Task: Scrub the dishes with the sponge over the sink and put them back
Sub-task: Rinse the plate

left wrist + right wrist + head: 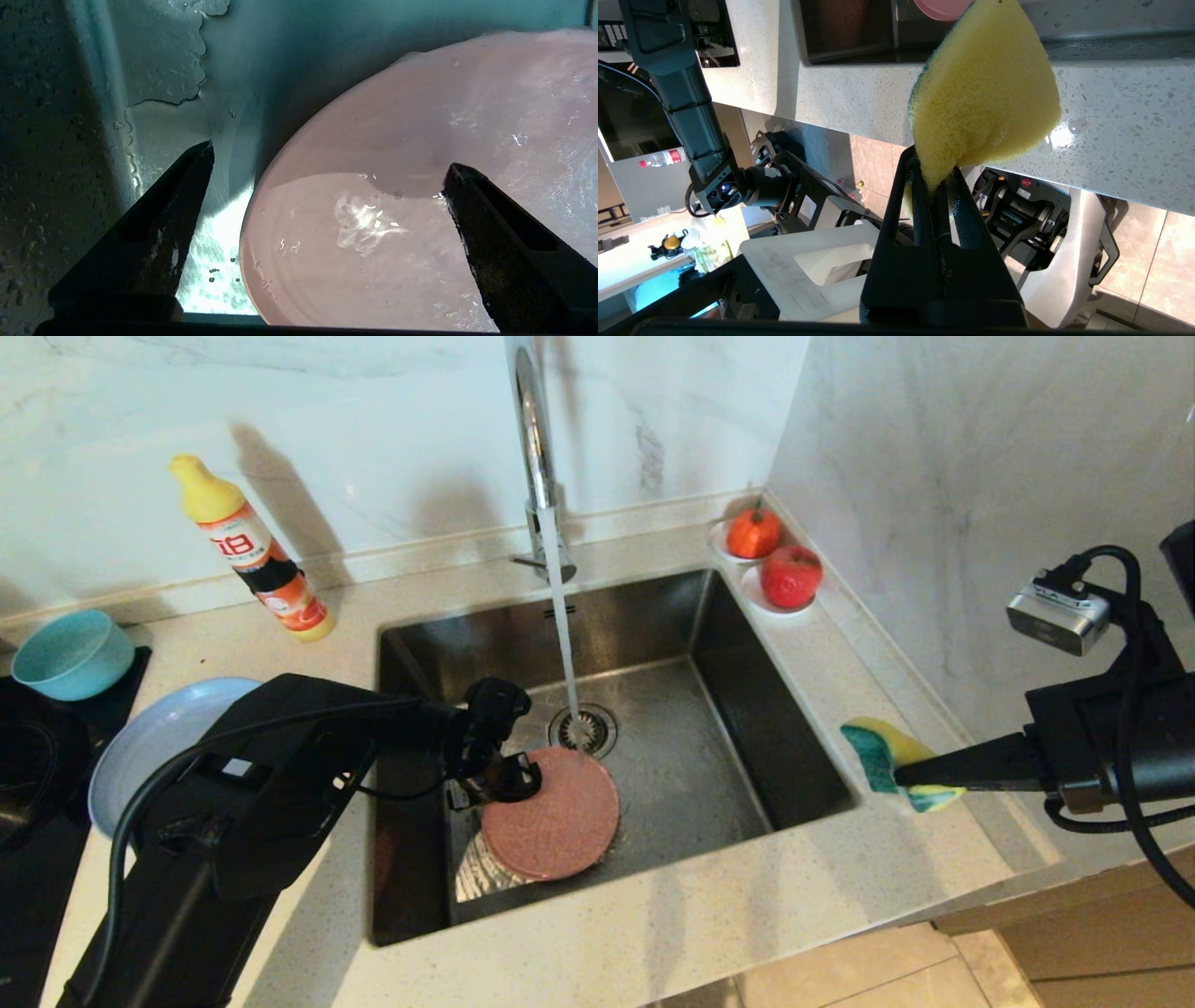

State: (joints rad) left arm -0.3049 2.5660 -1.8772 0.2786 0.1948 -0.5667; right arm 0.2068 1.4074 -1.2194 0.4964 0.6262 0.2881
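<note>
Two arms at work, head view first: left gripper (495,784) down in the sink (766,728), fingers spread wide at the nine o'clock rim of the pink plate (551,817), gripping nothing yet. Tap (532,439) running, stream landing by the drain (583,728) at the plate's twelve o'clock. Right gripper (910,775) at three o'clock over the speckled worktop (653,933), clenched on the sponge (887,761). Bowl (73,653) and pale plate (149,737) waiting at nine o'clock.

Left wrist view: wet, glossy plate surface between spread fingers (159,224); likely slip on closing.

Right wrist view: sponge (985,93) pinched only by one corner; could pull free under scrubbing. Marble walls, tiled floor below.
</note>
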